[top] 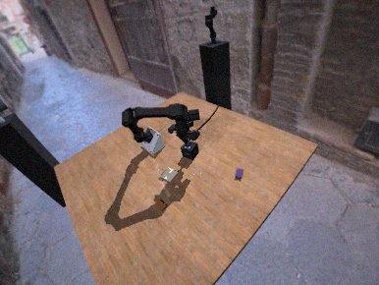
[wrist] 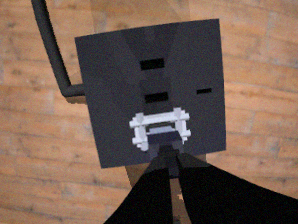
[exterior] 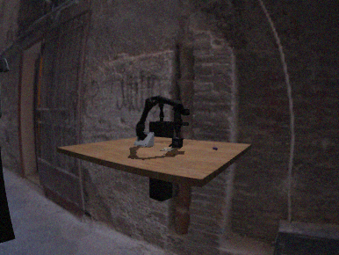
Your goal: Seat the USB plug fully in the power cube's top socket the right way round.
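The black power cube stands on the table. In the wrist view its top shows dark slots and a raised white frame around the socket near the lower edge. The dark USB plug is at that frame, with its body towards the fingers. My gripper is shut on the plug, its fingertips close over the cube's top. The fingers hide part of the plug, and how deep it sits and which way round it is cannot be told.
A black cable runs from the cube's side. A grey wedge-shaped thing stands near the arm's base. A cream flat piece and an orange block lie in front, and a purple block lies to the right.
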Robot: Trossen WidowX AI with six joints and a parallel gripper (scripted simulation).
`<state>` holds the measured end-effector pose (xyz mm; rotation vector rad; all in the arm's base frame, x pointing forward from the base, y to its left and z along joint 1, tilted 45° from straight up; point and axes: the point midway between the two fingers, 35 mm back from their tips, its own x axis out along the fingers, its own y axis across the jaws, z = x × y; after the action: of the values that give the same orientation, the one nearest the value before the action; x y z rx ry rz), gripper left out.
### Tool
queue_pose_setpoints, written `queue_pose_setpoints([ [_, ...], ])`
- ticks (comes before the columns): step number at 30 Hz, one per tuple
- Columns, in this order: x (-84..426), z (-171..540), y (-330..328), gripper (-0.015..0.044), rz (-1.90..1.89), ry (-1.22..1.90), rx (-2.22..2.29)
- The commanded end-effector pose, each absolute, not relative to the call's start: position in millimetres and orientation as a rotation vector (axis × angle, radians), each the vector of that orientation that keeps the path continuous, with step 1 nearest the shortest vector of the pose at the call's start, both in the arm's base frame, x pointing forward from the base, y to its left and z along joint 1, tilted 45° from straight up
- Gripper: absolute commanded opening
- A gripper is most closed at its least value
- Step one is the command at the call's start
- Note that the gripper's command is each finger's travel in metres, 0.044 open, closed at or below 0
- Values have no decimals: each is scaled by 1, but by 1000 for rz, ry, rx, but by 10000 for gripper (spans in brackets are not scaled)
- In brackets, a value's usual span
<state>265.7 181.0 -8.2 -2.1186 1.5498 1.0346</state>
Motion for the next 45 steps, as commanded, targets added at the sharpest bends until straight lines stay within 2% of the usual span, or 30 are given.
queue_pose_setpoints([
  [1,266,-5,187,0,1030,1538,-2112],
  [35,263,7,198,0,1031,1539,-2113],
  [45,263,6,195,0,849,1575,-1988],
])
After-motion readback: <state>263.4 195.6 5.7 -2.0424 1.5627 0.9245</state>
